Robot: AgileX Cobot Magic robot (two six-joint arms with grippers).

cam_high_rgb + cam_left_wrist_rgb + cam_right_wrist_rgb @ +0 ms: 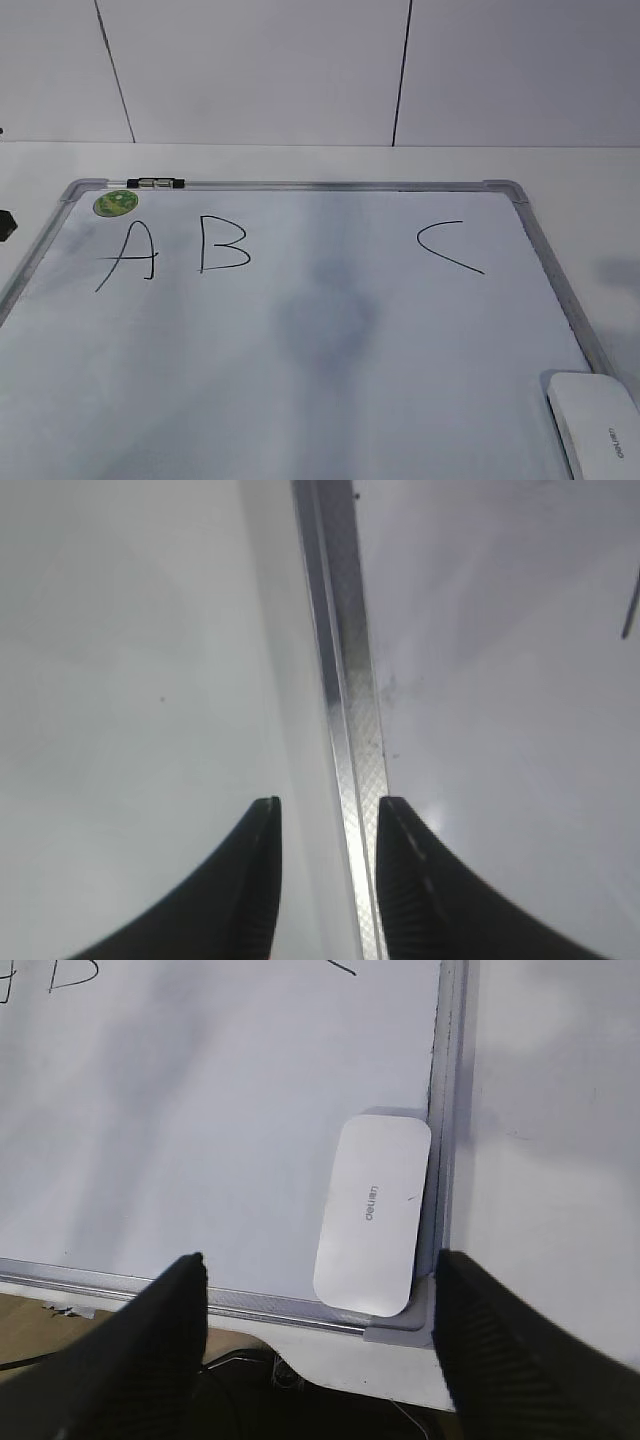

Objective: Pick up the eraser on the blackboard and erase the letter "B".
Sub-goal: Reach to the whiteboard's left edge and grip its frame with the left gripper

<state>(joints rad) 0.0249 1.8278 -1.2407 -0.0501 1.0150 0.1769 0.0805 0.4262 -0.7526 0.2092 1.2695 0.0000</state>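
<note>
Right gripper (320,1290) spread wide above eraser (372,1215), which lies at blackboard (330,400) 5 o'clock corner. Left gripper (325,815) fingers slightly apart. Advice: descend centred, straddle eraser's long sides, then clamp.

Only the fingertips of the two grippers show, one pair at the bottom of each wrist view. The left gripper (325,880) has two black fingers (245,890) that curve inward and taper to narrow, blunt tips. Their inner faces carry fine ribbing, and a thin pale line runs along the edge of each. The right gripper (320,1340) has two black fingers (140,1345) of the same make, seen broader and blurrier, with a matte surface and faint ribbed texture on the right-hand one. No cables, screws or markings show.
</note>
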